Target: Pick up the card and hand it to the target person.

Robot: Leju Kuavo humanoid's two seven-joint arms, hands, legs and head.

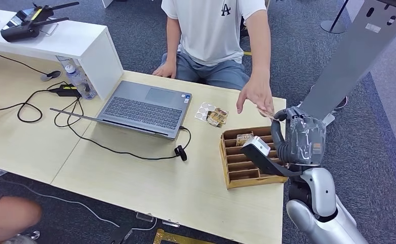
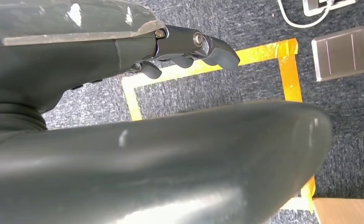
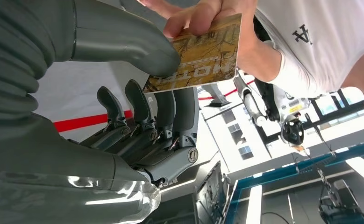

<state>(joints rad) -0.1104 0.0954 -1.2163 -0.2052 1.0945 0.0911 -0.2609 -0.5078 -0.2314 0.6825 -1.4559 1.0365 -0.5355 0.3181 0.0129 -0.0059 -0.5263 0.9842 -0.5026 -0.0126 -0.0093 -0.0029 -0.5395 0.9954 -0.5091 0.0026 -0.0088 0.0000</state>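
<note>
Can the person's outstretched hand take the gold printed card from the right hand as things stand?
Probably yes: the person's hand already grips the gold printed card at one edge, while the right hand pinches the other.
</note>
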